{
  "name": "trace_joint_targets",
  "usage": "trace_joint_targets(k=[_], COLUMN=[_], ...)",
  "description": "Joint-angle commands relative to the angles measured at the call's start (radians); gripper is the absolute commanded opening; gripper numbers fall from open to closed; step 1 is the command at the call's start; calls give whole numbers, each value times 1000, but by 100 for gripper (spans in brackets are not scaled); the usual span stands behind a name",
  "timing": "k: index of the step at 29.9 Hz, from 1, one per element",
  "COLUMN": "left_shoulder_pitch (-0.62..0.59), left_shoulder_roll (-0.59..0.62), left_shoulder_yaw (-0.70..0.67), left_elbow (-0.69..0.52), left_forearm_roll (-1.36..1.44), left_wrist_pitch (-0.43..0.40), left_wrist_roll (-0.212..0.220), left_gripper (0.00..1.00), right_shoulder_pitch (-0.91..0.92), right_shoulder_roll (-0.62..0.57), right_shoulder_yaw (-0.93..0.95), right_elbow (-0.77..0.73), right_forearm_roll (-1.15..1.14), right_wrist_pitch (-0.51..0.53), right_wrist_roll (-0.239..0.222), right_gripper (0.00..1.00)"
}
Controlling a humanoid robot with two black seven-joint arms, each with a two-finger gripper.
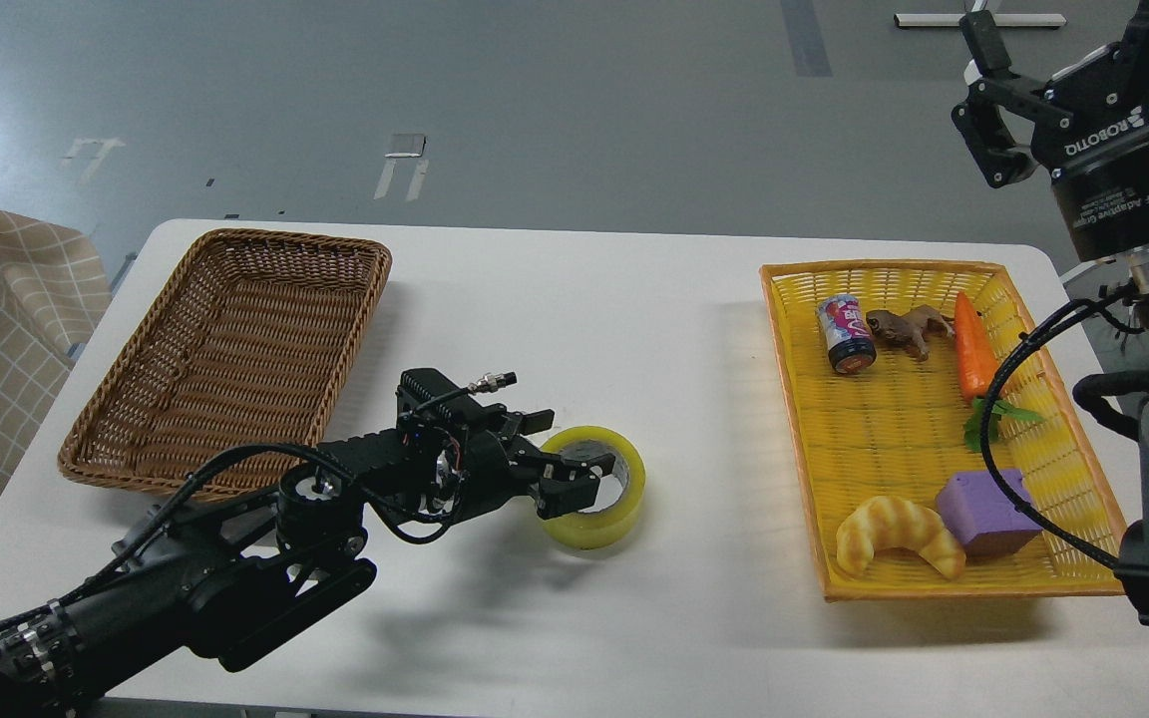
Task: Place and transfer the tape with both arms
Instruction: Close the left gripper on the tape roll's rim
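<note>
My left gripper (563, 461) is open at the translucent yellow tape roll's (602, 515) near wall on the white tabletop (555, 299).

We count two baskets: one brown wicker basket (225, 349), one yellow basket (804, 419). One tape roll (599, 524), can (846, 334), toy animal (909, 327), carrot (973, 349), croissant (894, 534), purple block (988, 511).

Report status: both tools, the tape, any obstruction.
Left tool at the tape, one finger inside the core, not gripping. Right tool raised, open, empty. Tape on table between baskets; nothing blocking.
</note>
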Motion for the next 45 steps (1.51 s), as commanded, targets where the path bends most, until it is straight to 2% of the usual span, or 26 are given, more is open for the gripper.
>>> trace_joint_targets(k=[1,4,5,8,23,24,25,35,40,45], left_shoulder_pitch=[1,1,1,1,1,1,1,1,1,1], left_shoulder_roll=[6,6,6,6,8,9,9,9,9,8], left_shoulder_yaw=[2,2,2,2,2,2,2,2,2,0], left_elbow=[1,1,3,20,26,27,27,35,35,35], left_forearm_roll=[0,0,0,0,0,0,0,0,0,0], left_wrist_pitch=[4,4,4,4,4,2,2,4,4,4], left_wrist_roll=[0,0,0,0,0,-5,-13,-11,-8,-6], left_gripper=[95,95,81,62,61,40,33,25,11,10], right_shoulder_pitch=[-7,-7,-9,-9,-10,-10,-10,-10,-12,-12], right_shoulder_roll=[0,0,0,0,1,1,1,0,1,1], right_shoulder_yaw=[1,1,1,1,1,1,1,1,1,1], right_elbow=[0,0,1,1,0,-2,-2,1,0,-5], right_forearm_roll=[0,0,0,0,0,0,0,0,0,0], right_wrist_pitch=[-5,-5,-9,-11,-11,-11,-11,-37,-51,-51], right_wrist_roll=[0,0,0,0,0,0,-2,-2,-2,-2], right_gripper=[100,100,100,100,100,100,100,100,100,100])
